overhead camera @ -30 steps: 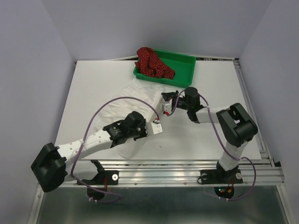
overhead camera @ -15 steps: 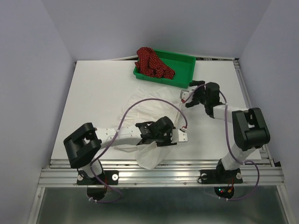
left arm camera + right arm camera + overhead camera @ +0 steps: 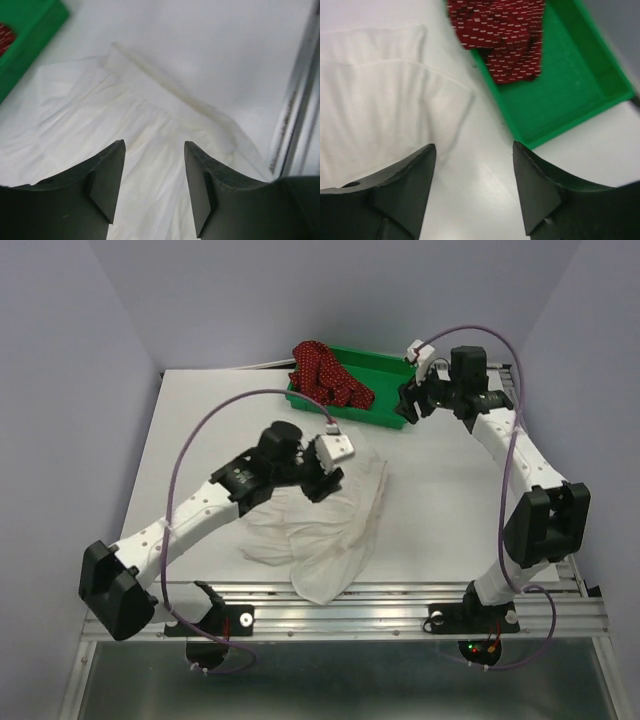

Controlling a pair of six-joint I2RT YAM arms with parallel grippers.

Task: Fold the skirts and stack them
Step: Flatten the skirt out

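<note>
The white skirt lies folded over on the table's middle, its lower corner reaching the near edge. My left gripper hovers above its upper part, open, with only white pleats showing between the fingers. The dark red dotted skirt lies bunched in the left half of the green tray. Beside the tray's right front corner hangs my right gripper, open and holding nothing. In its wrist view the red skirt, the tray and the white skirt's edge lie ahead of that gripper.
A metal rail runs along the near table edge and another down the right side. Purple cables loop over both arms. Walls close in the table on the left, back and right.
Both grippers have opened and let go of the white skirt. The left arm pulled back over the skirt's upper part. The right arm swung up to the tray's right end.
</note>
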